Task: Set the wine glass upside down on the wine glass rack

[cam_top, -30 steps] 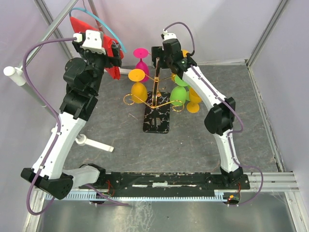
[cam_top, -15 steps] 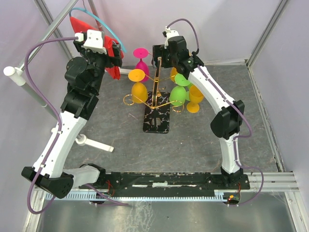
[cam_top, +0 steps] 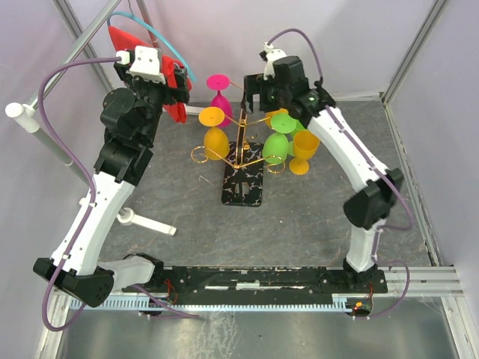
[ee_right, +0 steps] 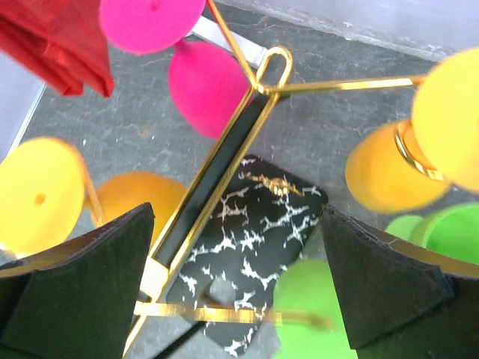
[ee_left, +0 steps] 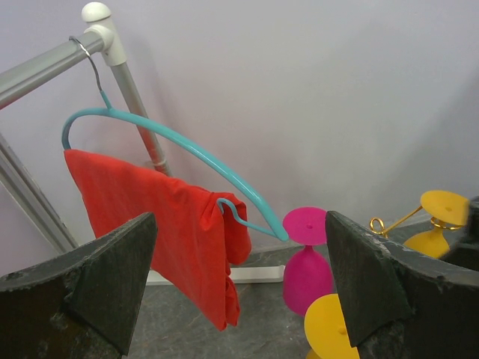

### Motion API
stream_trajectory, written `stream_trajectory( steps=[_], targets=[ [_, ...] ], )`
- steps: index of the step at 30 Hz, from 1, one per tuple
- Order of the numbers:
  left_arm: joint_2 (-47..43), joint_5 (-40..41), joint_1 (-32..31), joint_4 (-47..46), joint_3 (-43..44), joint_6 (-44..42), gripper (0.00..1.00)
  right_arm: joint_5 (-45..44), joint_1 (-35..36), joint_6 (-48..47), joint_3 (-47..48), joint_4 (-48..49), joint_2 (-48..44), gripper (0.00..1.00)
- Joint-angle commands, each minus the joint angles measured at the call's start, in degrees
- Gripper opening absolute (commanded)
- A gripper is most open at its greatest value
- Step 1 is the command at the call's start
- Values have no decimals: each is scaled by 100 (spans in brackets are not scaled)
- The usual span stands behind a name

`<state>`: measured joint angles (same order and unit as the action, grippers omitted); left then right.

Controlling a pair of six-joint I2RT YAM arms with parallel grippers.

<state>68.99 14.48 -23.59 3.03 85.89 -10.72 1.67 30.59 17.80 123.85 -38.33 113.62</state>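
Hovering empty over the loaded wine glass rack (cam_top: 243, 185), midway along the far edge of the table (cam_top: 165, 191)

Wide-splayed right gripper (ee_right: 237, 213) just above the gold arms, grasping nothing; left gripper (ee_left: 241, 217) equally released, off toward the far-left corner. Upright orange wine glass (cam_top: 302, 151) just right of the rack, not yet hung. Could clip a wire arm reaching down for it, rocking the rack and shaking the hung green glass (cam_top: 275, 144) loose.

Wine glass rack (cam_top: 241, 153) mid-frame, arms crowded with hung glasses (cam_top: 215, 138), orange glass (cam_top: 303, 153) just right, red cloth (cam_top: 120, 39) on hanger upper left, white peg (cam_top: 147, 223) lower left, bare table (cam_top: 299, 224) across lower right.
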Motion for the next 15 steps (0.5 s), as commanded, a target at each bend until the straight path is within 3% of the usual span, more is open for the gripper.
stream_trajectory(
  steps=[1, 5, 10, 15],
  targets=[
    [-7, -45, 35, -116, 235, 21, 99, 1, -54, -280, -967, 724, -1463, 100],
    [116, -489, 34, -168, 268, 156, 99, -132, -281, -226, -1680, 949, -2169, 100],
    [507, -1725, 55, 244, 615, 207, 99, -577, -785, -119, -2413, 822, -2634, 100],
    [619, -1794, 52, 298, 657, 215, 99, -1068, -1354, -46, -3180, 621, -3044, 100]
  ],
)
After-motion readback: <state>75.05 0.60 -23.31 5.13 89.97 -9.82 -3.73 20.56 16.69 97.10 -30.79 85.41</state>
